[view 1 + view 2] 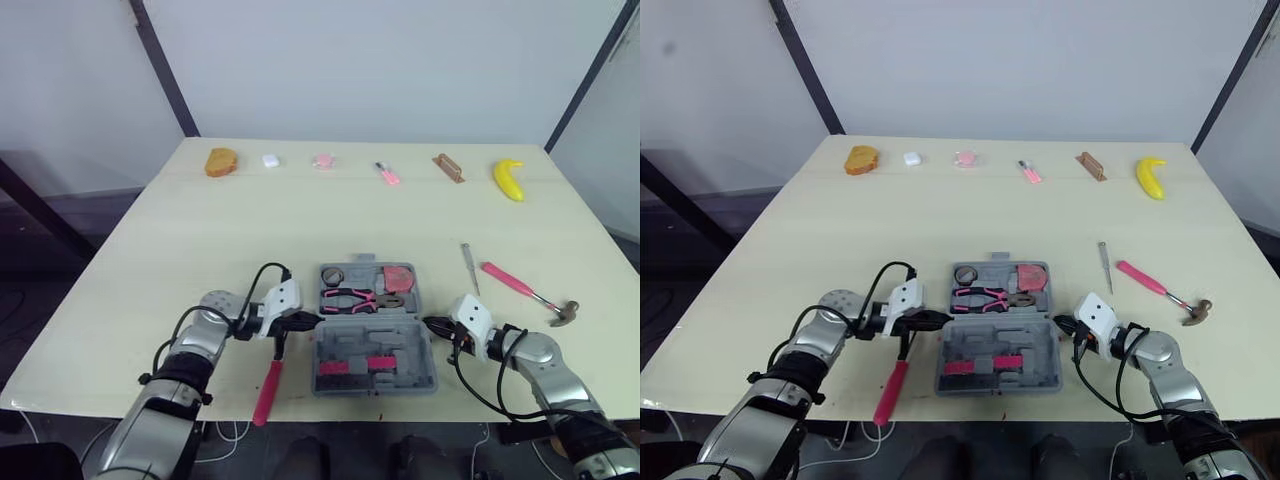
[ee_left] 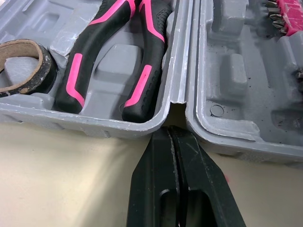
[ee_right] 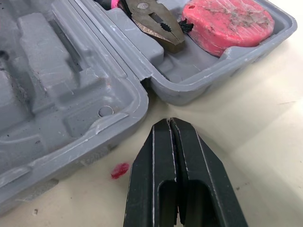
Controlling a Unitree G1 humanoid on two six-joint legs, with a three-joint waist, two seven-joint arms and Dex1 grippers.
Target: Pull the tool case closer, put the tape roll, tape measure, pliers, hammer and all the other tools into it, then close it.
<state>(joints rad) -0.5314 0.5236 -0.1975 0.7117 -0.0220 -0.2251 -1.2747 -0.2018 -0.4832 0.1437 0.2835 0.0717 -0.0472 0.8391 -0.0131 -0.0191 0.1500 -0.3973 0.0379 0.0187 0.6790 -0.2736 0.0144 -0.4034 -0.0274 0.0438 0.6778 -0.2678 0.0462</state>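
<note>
The grey tool case [image 1: 415, 350] lies open near the table's front edge. Its far half holds the tape roll [image 1: 333, 275], the black-and-pink pliers [image 1: 350, 298] and the pink tape measure [image 1: 398, 278]. My left gripper [image 1: 308, 322] is shut, its tips at the hinge gap on the case's left side [image 2: 118, 125]. My right gripper [image 1: 432, 324] is shut too, a little off the hinge gap on the right side [image 3: 71, 94]. The pink-handled hammer [image 1: 528, 292] and a thin metal tool [image 1: 467, 266] lie to the right of the case. A red-handled tool [image 1: 268, 390] lies front left.
Along the table's back edge sit an orange item [image 1: 221, 161], a white piece [image 1: 270, 160], a pink piece [image 1: 322, 160], a small pink tool [image 1: 388, 174], a brown block [image 1: 448, 167] and a banana [image 1: 509, 179].
</note>
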